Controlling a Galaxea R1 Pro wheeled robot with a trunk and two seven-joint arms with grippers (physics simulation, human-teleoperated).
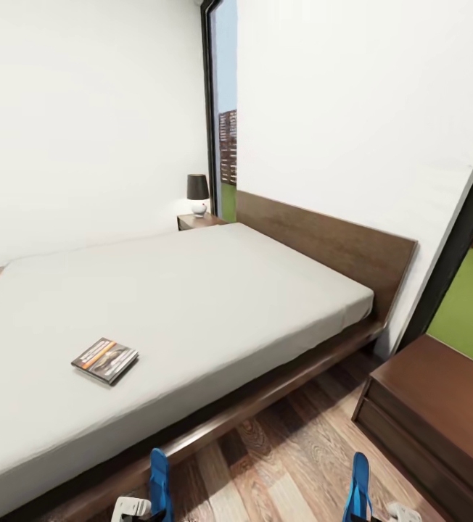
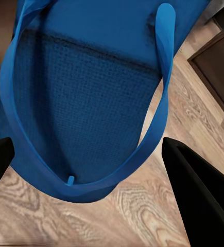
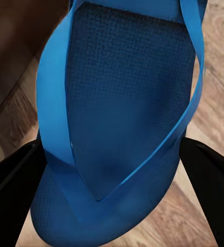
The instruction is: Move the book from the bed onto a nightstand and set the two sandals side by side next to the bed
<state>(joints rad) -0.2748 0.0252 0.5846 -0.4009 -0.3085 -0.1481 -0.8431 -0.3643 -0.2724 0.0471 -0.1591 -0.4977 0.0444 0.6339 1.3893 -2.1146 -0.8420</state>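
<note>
Sandals hang on edge, one in your left gripper, one in your right gripper, each clenched and carried above the floor beside the bed; the book lies on its mattress

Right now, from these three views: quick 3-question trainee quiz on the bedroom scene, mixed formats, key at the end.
1. True or false: the book lies on the bed's mattress.
2. Multiple choice: what stands on the far nightstand? A) a dark-shaded lamp B) a sandal C) a second book
3. Fill in: in each wrist view a blue ____ hangs between the black jaws, above the wood floor.

Key
1. True; it lies flat, apart from the edges.
2. A, the lamp.
3. Sandal: the left sandal at the left gripper, the right sandal at the right gripper.
</note>
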